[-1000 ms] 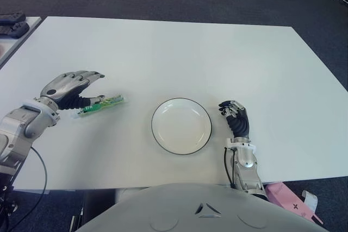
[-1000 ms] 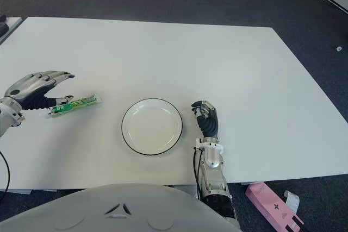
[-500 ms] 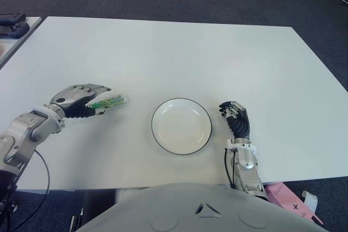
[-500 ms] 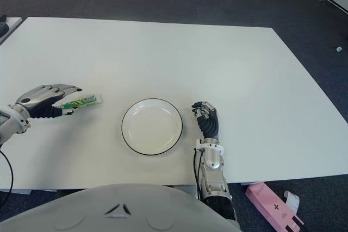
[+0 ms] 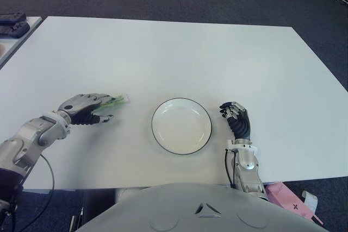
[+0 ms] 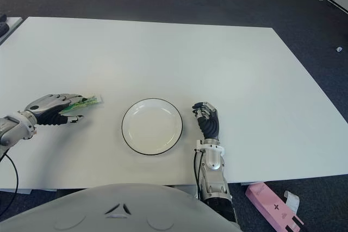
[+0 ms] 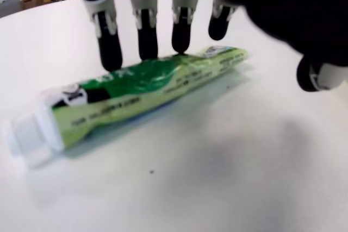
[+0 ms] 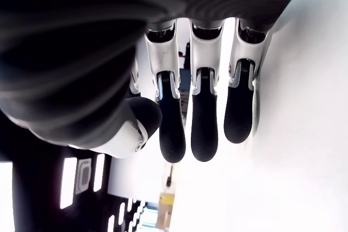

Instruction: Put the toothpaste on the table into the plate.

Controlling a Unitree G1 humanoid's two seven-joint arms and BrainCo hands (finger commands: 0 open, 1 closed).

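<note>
Left hand [image 5: 86,108] arches over green toothpaste tube [image 7: 147,88] lying flat on desk [image 5: 179,52], fingertips [image 7: 111,52] touching it, thumb apart, unclosed. White plate [image 5: 181,126] empty alongside. Right hand [image 5: 236,119] idle right of plate, loosely curled, holding nothing.

The plate [image 5: 181,125] sits on the counter [image 5: 179,52] near its front edge. The toothpaste [image 7: 136,91] lies on the counter left of the plate, under the left hand [image 5: 87,107]. The right hand [image 5: 237,119] shows just right of the plate.

Robot hand [image 7: 217,31] fingertips [image 7: 111,58] on toothpaste [image 7: 136,96]
</note>
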